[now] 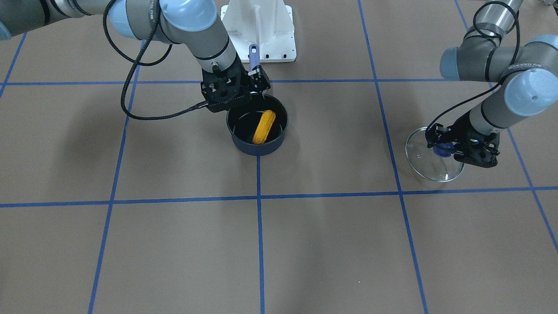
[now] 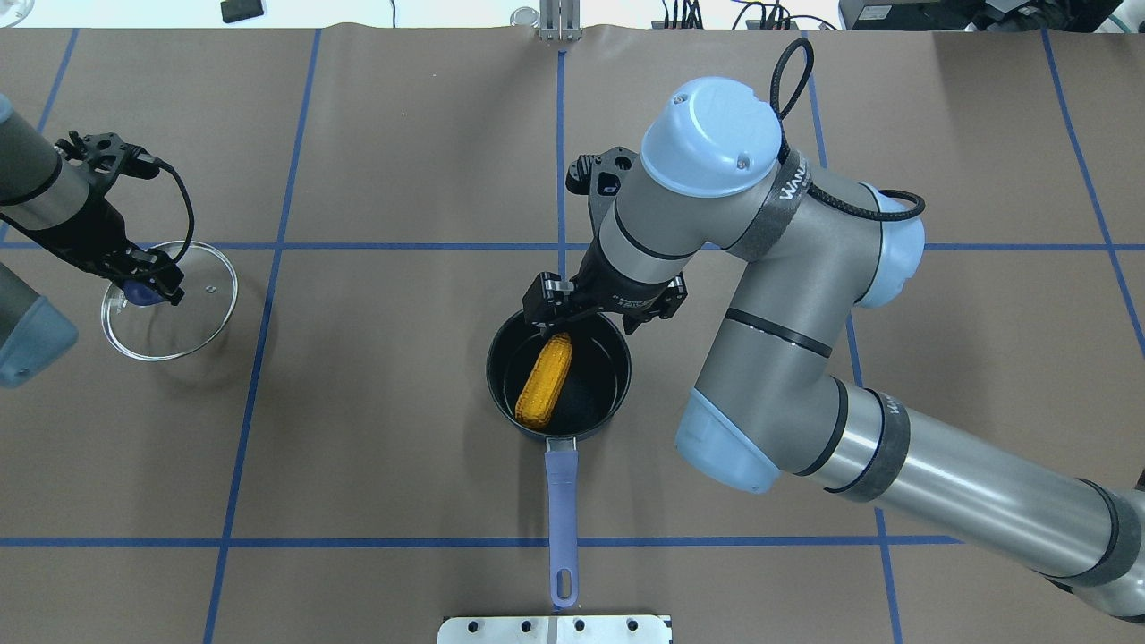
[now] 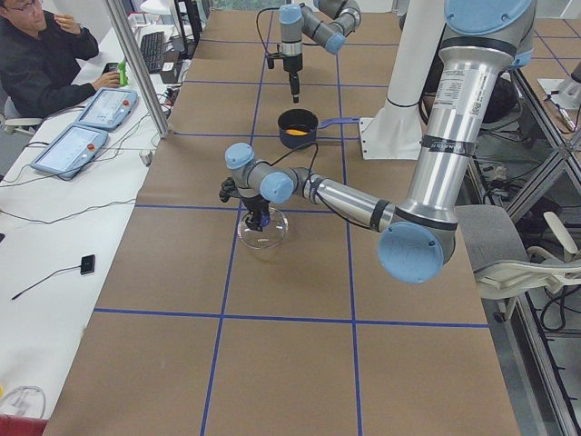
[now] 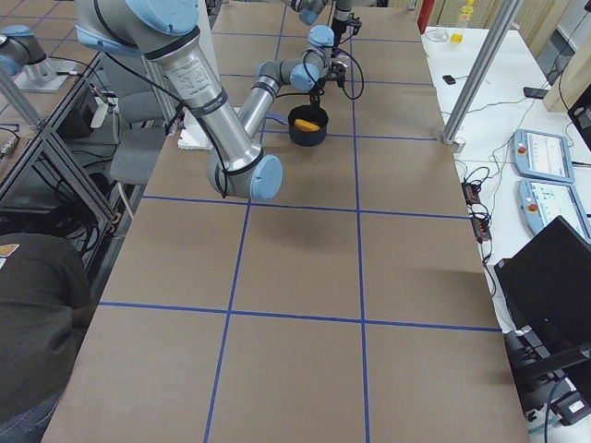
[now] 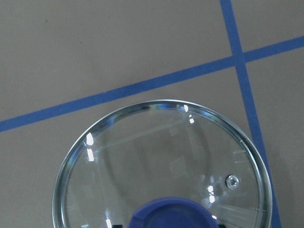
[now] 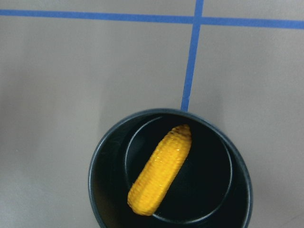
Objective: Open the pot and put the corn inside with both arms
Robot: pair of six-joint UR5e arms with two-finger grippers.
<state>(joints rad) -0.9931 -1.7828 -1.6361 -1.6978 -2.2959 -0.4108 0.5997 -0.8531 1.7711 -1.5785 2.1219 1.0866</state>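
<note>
The dark navy pot (image 2: 597,386) stands open at the table's middle, its lavender handle (image 2: 562,501) pointing toward the robot base. The corn (image 2: 546,380) lies loose on its black bottom, clear in the right wrist view (image 6: 161,168). My right gripper (image 2: 562,320) hovers over the pot's far rim, looks open and holds nothing. My left gripper (image 2: 143,286) is shut on the purple knob (image 5: 173,213) of the glass lid (image 2: 192,309), far to the left at or just above the table. In the front view the pot (image 1: 257,148) and corn (image 1: 264,126) are central.
The white robot base plate (image 2: 555,629) sits at the near table edge, right by the handle's end. Blue tape lines (image 2: 268,246) grid the brown table. An operator (image 3: 41,64) sits at a side desk with tablets (image 3: 68,150).
</note>
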